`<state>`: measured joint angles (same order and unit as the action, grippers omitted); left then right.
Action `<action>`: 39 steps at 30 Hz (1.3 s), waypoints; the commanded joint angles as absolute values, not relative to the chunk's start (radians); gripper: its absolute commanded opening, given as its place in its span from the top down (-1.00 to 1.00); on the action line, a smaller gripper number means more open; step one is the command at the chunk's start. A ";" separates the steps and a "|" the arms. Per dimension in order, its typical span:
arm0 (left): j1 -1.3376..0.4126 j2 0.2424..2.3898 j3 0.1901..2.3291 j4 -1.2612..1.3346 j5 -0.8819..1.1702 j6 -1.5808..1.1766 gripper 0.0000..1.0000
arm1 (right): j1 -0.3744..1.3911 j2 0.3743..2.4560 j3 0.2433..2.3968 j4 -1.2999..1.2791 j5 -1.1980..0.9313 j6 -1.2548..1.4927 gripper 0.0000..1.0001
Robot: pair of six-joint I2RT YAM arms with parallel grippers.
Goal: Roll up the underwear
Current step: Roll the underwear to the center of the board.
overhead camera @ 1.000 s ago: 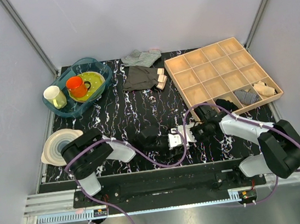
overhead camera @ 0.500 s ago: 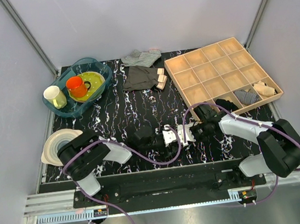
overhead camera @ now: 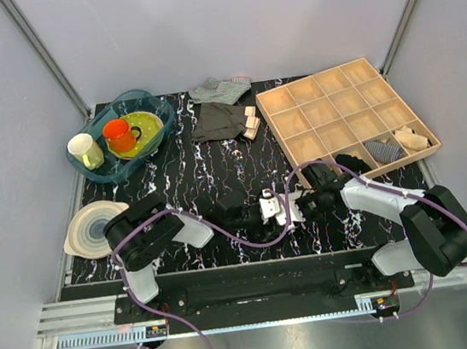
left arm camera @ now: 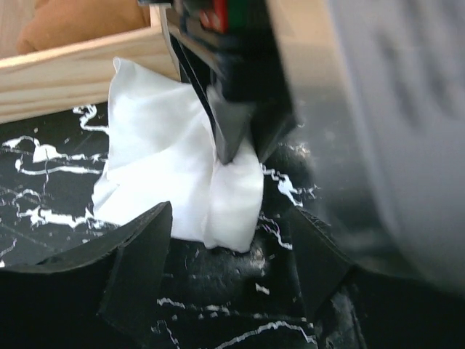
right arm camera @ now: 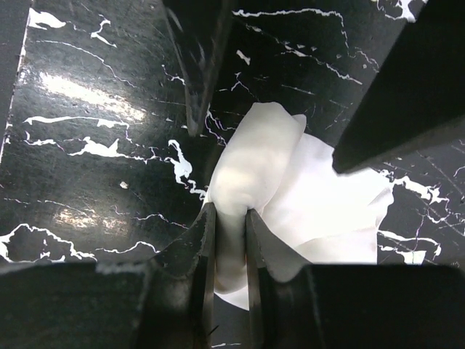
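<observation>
The underwear (overhead camera: 278,210), a small white cloth, lies bunched on the black marble table in front of the arms. My right gripper (overhead camera: 300,208) is shut on a fold of it; in the right wrist view the fingertips (right arm camera: 205,231) pinch a raised roll of the white cloth (right arm camera: 305,203). My left gripper (overhead camera: 254,211) is open just left of the cloth. In the left wrist view its fingers (left arm camera: 142,251) stand wide apart with the underwear (left arm camera: 167,160) just beyond them, not between them. The right gripper's dark fingers (left arm camera: 232,131) show there on the cloth.
A wooden compartment tray (overhead camera: 271,118) sits at the back right holding a dark roll, a striped roll and a beige item. A dark grey garment (overhead camera: 218,120), a striped cloth (overhead camera: 220,88) and wooden blocks (overhead camera: 251,123) lie behind. A blue basin (overhead camera: 156,107) and plates (overhead camera: 94,227) are at left.
My left gripper has moved right, up to the underwear. The cloth stayed in place, pinched in the right gripper.
</observation>
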<state>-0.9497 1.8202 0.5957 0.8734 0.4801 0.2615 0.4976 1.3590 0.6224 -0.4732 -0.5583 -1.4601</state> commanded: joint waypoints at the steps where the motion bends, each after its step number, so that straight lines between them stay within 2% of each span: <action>1: -0.940 1.856 0.679 0.879 0.555 0.268 -0.36 | 0.514 1.370 0.615 -0.520 -0.580 -1.525 0.64; 6: -0.936 1.881 0.712 0.812 0.606 0.268 -0.20 | 0.520 1.361 0.607 -0.528 -0.592 -1.558 0.64; 15: -0.916 1.905 0.695 0.782 0.614 0.247 -0.18 | 0.535 1.356 0.601 -0.520 -0.614 -1.571 0.64; 22: -0.914 1.927 0.755 0.631 0.574 0.259 0.04 | 0.537 1.335 0.597 -0.548 -0.623 -1.586 0.63; 28: -0.916 1.936 0.793 0.463 0.548 0.299 0.10 | 0.537 1.327 0.592 -0.545 -0.618 -1.578 0.63; 35: -0.916 1.957 0.821 0.385 0.520 0.287 0.10 | 0.540 1.318 0.583 -0.526 -0.624 -1.577 0.58; 39: -0.916 1.985 0.876 0.293 0.496 0.267 0.36 | 0.542 1.310 0.580 -0.532 -0.627 -1.577 0.48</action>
